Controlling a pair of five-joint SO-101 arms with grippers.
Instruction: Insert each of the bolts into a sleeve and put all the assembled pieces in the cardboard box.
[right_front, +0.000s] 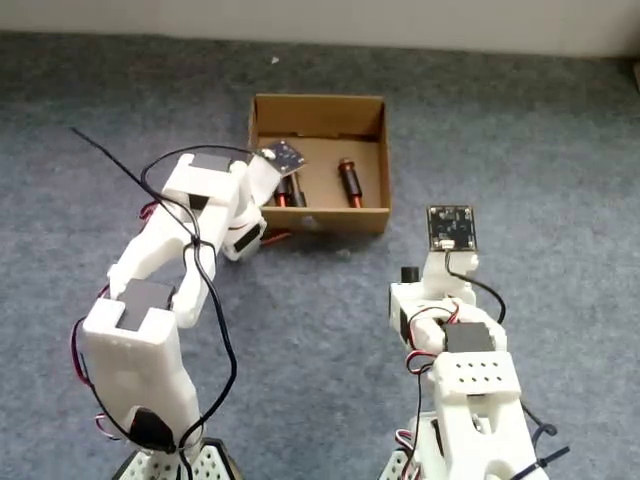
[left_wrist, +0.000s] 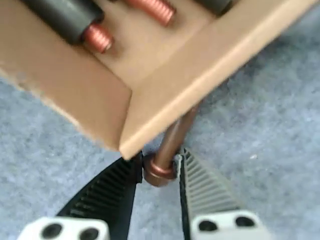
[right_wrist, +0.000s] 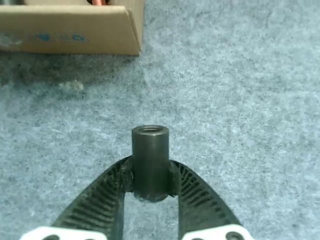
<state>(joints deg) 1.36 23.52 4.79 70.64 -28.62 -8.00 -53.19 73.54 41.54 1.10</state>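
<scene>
Left gripper (left_wrist: 159, 159) pinches the bolt (left_wrist: 175, 137) by its head with the shank at the cardboard box (left_wrist: 210, 55) corner, so it may snag and twist loose before reaching the sleeve (right_wrist: 150, 145) clamped upright in the right gripper (right_wrist: 150, 169).

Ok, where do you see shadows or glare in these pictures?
High view: soft, even light, with no hard shadows or glare on the carpet. Right wrist view: a soft dark band on the carpet along the cardboard box; the sleeve in the right gripper looks matt, without glare. Left wrist view: a faint sheen on the head of the bolt in the left gripper.
</scene>
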